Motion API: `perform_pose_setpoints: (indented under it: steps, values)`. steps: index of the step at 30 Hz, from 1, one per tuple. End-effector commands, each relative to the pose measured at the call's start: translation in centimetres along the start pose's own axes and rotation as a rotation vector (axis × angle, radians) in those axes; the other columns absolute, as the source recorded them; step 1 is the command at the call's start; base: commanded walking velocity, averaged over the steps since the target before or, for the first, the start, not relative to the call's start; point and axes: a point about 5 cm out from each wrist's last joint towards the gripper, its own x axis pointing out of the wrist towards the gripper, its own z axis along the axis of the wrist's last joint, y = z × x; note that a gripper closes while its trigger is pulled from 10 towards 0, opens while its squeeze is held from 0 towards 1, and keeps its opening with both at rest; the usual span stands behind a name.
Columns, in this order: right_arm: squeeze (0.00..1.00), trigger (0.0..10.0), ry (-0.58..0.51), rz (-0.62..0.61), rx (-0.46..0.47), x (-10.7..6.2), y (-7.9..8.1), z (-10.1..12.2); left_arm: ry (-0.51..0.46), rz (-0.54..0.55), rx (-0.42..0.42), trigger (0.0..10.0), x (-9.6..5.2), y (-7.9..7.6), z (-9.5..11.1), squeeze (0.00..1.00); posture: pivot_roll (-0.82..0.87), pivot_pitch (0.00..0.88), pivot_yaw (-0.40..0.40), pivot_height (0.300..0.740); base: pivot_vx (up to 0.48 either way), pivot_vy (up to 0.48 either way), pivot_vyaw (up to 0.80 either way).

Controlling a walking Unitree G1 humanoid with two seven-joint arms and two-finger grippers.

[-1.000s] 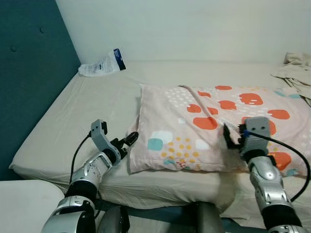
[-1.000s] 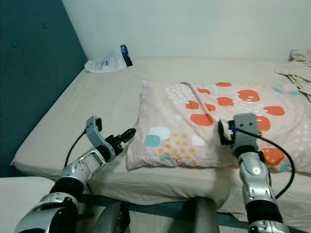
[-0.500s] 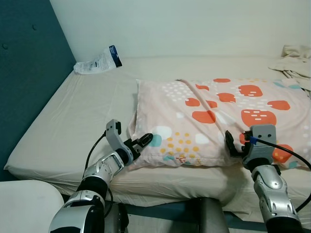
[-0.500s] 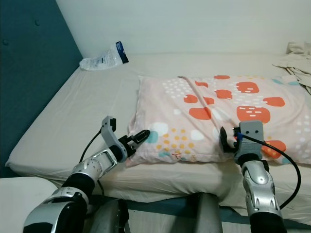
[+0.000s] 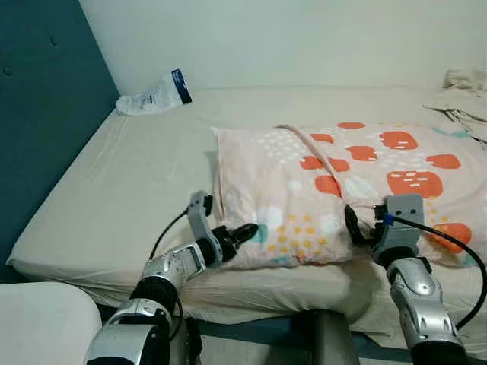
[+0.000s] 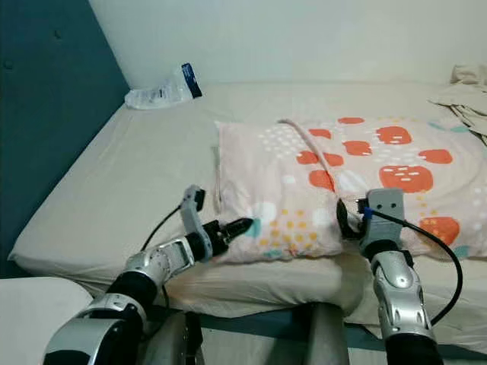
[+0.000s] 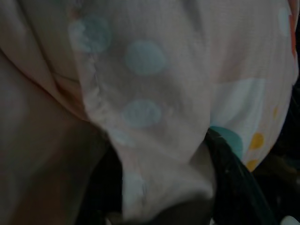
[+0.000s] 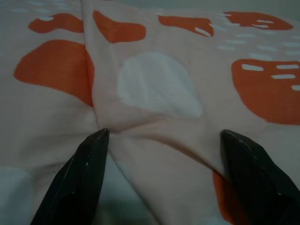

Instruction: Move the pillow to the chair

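One pink pillow with orange, white and teal spots lies along the front edge of the bed, its short end facing the headboard. The left gripper is at the pillow's near corner, its black fingers open around a fold of the cover. The right gripper presses into the pillow's front edge farther along, fingers spread wide with fabric bunched between them. A plastic packet sits in the bed's far corner by the wall; crumpled cloth lies at the opposite end.
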Motion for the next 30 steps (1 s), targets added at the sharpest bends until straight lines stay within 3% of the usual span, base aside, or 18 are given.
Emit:
perform_pose_setpoints:
  steps: [1, 9, 16, 17, 18, 23, 24, 25, 26, 27, 30]
  values:
    - [0.0, 10.0, 0.04, 0.017, 0.012, -0.2, 0.7, -0.8, 0.055, -0.035, 0.002, 0.0, 0.3, -0.5, -1.1, 0.0, 0.01, 0.164, 0.092, 0.548, 0.0, 0.0, 0.0]
    - [0.0, 10.0, 0.048, 0.019, 0.012, -0.1, 1.0, -0.9, 0.076, 0.002, 0.053, 0.0, -0.4, 0.3, -0.8, 0.0, 0.01, 0.161, 0.095, 0.548, 0.0, 0.0, 0.0]
    - [0.0, 10.0, 0.043, 0.029, 0.023, -0.1, 1.2, -0.8, 0.121, 0.088, 0.1, 0.0, -2.6, 2.7, 0.1, 0.0, 0.01, 0.158, 0.091, 0.548, 0.0, 0.0, 0.0]
    - [0.0, 10.0, 0.04, 0.038, 0.031, -0.1, 1.3, -0.8, 0.129, 0.103, 0.126, 0.0, -4.0, 3.7, 0.9, 0.0, 0.01, 0.159, 0.09, 0.548, 0.0, 0.0, 0.0]
    - [0.0, 10.0, 0.04, 0.038, 0.031, -0.1, 1.3, -0.8, 0.129, 0.103, 0.126, 0.0, -4.0, 3.7, 0.9, 0.0, 0.01, 0.159, 0.09, 0.548, 0.0, 0.0, 0.0]
    - [0.0, 10.0, 0.038, 0.055, 0.041, 0.1, 1.5, -0.8, 0.141, 0.145, 0.149, 0.0, -9.1, 6.3, 4.4, 0.0, 0.03, 0.152, 0.076, 0.548, 0.0, 0.0, 0.0]
    - [0.0, 10.0, 0.038, 0.052, 0.047, 0.2, 1.4, -0.8, 0.143, 0.15, 0.161, 0.0, -10.0, 6.6, 5.1, 0.0, 0.03, 0.151, 0.074, 0.548, 0.0, 0.0, 0.0]
    - [0.0, 10.0, 0.038, 0.052, 0.047, 0.2, 1.4, -0.8, 0.143, 0.15, 0.161, 0.0, -10.0, 6.6, 5.1, 0.0, 0.03, 0.151, 0.074, 0.548, 0.0, 0.0, 0.0]
    - [0.0, 10.0, 0.032, 0.046, 0.057, 0.5, 1.3, -0.6, 0.139, 0.163, 0.185, 0.0, -11.6, 7.0, 6.4, 0.0, 0.04, 0.15, 0.072, 0.548, 0.0, 0.0, 0.0]
    - [0.0, 10.0, 0.032, 0.046, 0.057, 0.5, 1.3, -0.6, 0.139, 0.163, 0.185, 0.0, -11.6, 7.0, 6.4, 0.0, 0.04, 0.15, 0.072, 0.548, 0.0, 0.0, 0.0]
    - [0.0, 10.0, 0.019, 0.042, 0.067, 0.8, 1.3, -0.2, 0.13, 0.175, 0.227, 0.0, -14.0, 7.3, 8.4, 0.0, 0.05, 0.147, 0.07, 0.548, 0.0, 0.0, 0.0]
